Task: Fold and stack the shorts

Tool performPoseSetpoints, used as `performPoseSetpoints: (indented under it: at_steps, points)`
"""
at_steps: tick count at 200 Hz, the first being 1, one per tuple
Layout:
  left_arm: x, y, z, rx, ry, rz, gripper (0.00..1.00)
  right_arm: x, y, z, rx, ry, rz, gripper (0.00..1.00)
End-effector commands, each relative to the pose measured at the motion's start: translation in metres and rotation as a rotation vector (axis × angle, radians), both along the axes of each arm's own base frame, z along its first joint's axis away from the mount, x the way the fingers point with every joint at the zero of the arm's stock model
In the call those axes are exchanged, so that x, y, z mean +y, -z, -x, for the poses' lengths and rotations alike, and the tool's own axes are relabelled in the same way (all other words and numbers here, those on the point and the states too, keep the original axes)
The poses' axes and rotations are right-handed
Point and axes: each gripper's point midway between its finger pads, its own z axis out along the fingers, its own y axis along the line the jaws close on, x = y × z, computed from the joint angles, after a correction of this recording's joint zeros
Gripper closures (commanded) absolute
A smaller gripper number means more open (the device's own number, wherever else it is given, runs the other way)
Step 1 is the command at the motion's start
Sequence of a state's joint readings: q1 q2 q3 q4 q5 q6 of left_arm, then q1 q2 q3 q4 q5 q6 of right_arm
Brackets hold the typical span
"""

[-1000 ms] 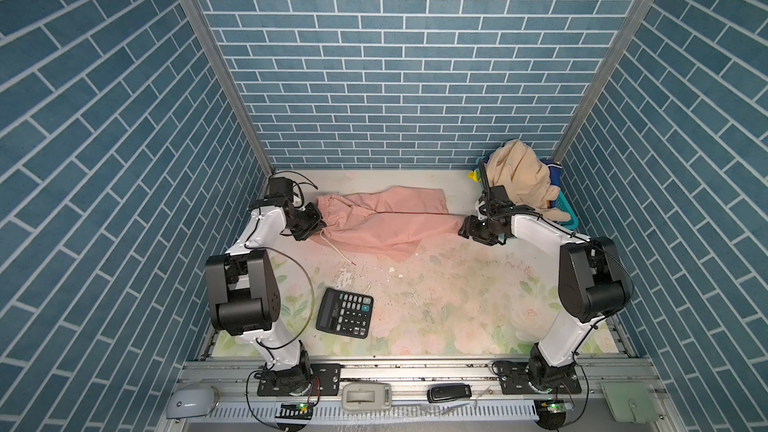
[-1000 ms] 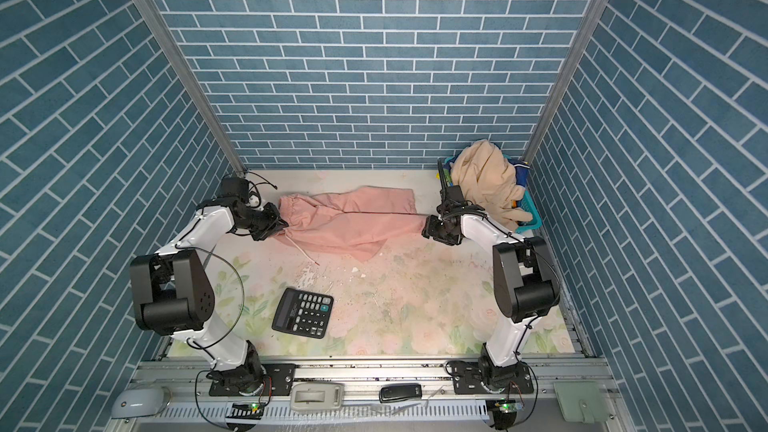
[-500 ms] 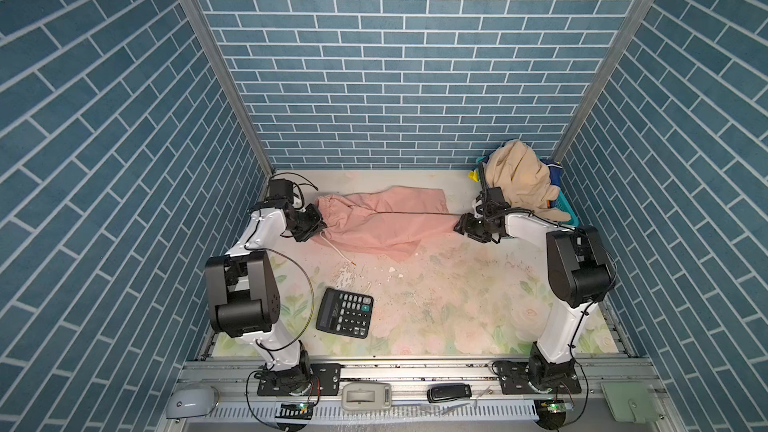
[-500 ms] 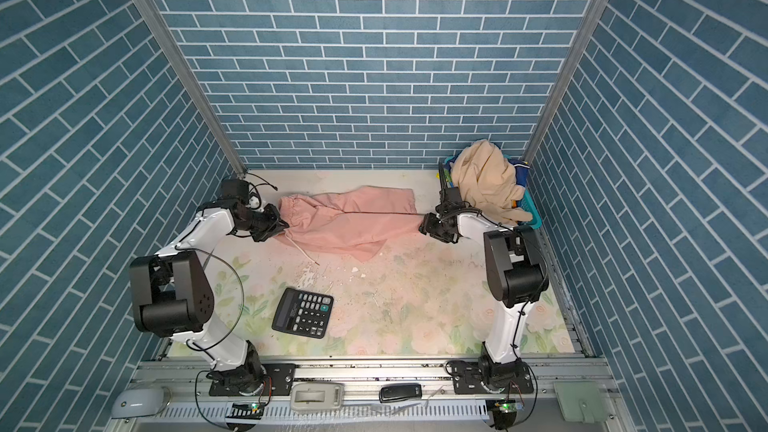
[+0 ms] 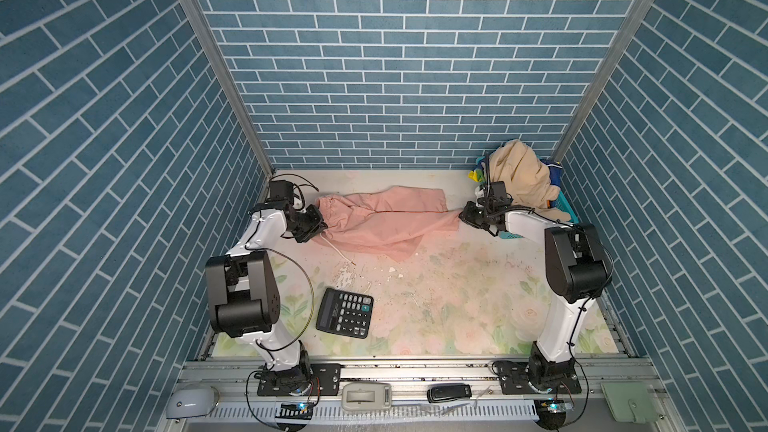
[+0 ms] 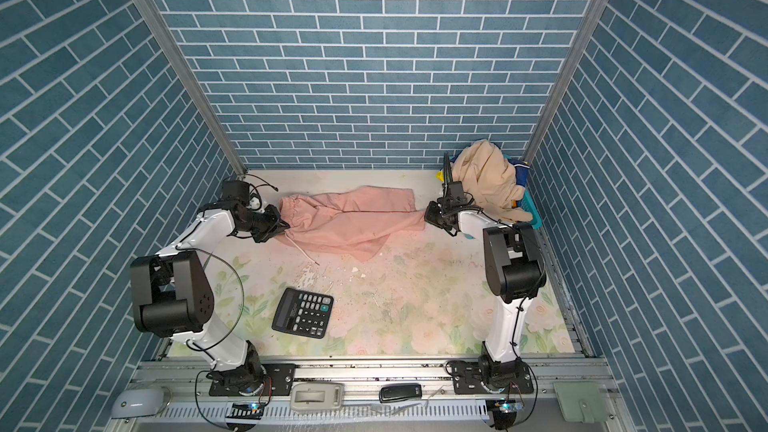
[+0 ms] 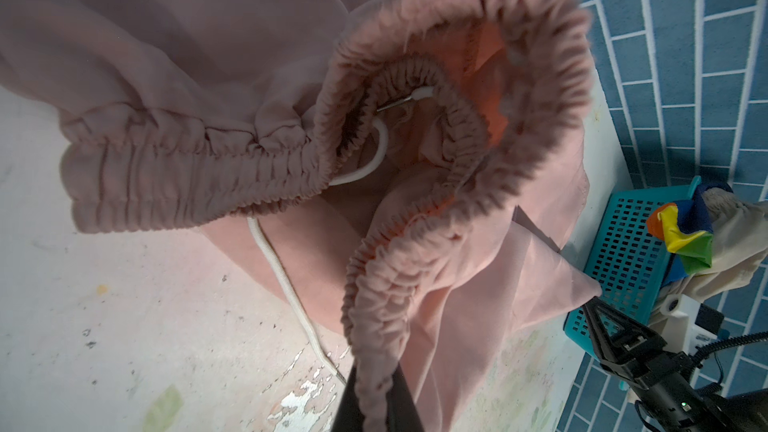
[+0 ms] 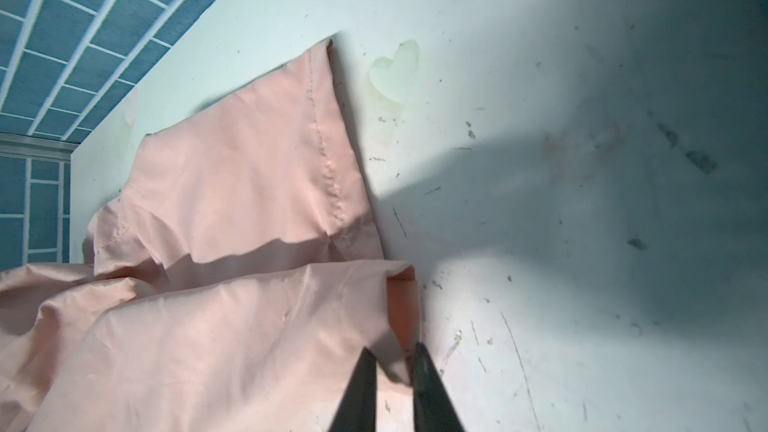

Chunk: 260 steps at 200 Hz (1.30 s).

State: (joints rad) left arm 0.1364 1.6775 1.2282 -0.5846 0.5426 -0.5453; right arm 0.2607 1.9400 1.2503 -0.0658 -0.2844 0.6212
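The salmon-pink shorts [image 5: 386, 222] lie spread across the back of the table, waistband to the left and legs to the right. My left gripper [image 5: 322, 224] is shut on the gathered waistband [image 7: 374, 326]. At the other end my right gripper [image 8: 395, 351] is closing on the hem corner of the nearer leg [image 8: 399, 305]. The beige shorts [image 5: 519, 178] are heaped on the teal basket [image 5: 565, 207] at the back right. The rainbow-striped shorts [image 7: 681, 238] poke out from under them.
A black calculator [image 5: 344, 318] lies front-left of the middle. The white drawstring [image 5: 338, 251] trails forward from the waistband. Paint flakes [image 5: 353, 276] dot the floral mat. The brick walls stand close behind and beside both arms.
My right gripper has moved a little toward the back of the table at the leg hem and is closing on it, and that arm's elbow has drawn in. The left arm has held still.
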Motion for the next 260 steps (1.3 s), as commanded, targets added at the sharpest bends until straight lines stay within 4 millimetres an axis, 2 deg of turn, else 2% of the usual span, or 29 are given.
performPoseSetpoints:
  at_steps: [1, 37, 61, 130, 182, 260]
  points:
    - [-0.004, 0.0, 0.004, -0.008, 0.017, 0.002, 1.0, 0.0, 0.0, -0.014, -0.022, 0.034, -0.02, 0.88]
    - [-0.004, 0.0, 0.004, -0.008, 0.018, 0.003, 1.0, 0.003, 0.003, -0.02, -0.026, 0.036, -0.029, 0.99]
    - [-0.005, 0.002, 0.005, -0.004, 0.019, 0.003, 1.0, 0.004, 0.004, -0.022, -0.025, 0.032, -0.032, 1.0]
    - [-0.005, 0.005, 0.004, 0.002, 0.022, 0.003, 1.0, -0.006, 0.017, -0.019, -0.009, 0.038, -0.028, 0.76]
    - [-0.005, 0.006, 0.005, 0.01, 0.02, -0.004, 1.0, -0.006, 0.022, -0.025, -0.014, 0.035, -0.047, 0.72]
    - [-0.008, 0.01, 0.004, 0.022, 0.027, -0.012, 1.0, 0.009, 0.035, -0.032, -0.02, 0.038, -0.165, 0.67]
